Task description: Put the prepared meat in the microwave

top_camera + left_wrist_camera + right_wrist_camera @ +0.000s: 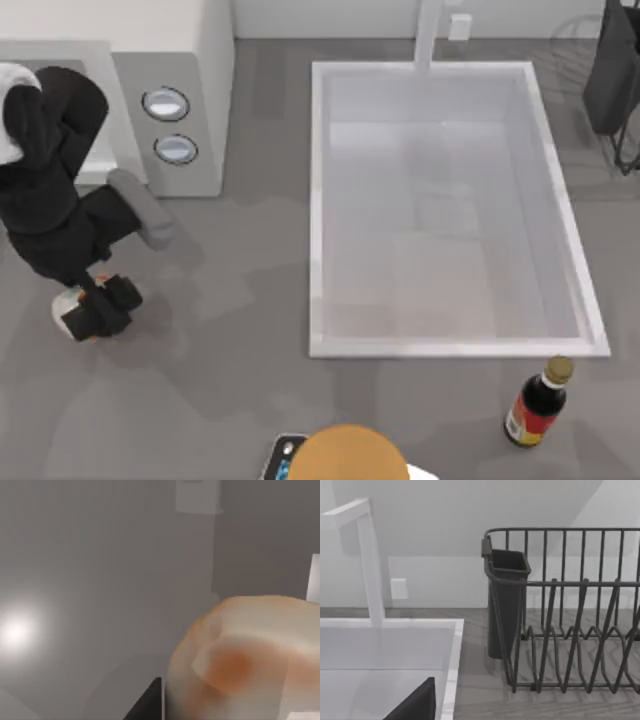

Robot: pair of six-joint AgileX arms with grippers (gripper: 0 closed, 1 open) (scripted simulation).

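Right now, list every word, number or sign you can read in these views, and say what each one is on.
No text can be read.
Bottle: red and yellow label, print too blurred to read.
Microwave: the two knobs carry no visible marks.
Dark item under the tan disc: blue marks, unreadable.
Meat, sink, rack: no lettering.

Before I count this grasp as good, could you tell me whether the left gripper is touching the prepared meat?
Touching. In the top view the left gripper closes around the prepared meat; the left wrist view shows the meat pressed against a finger.
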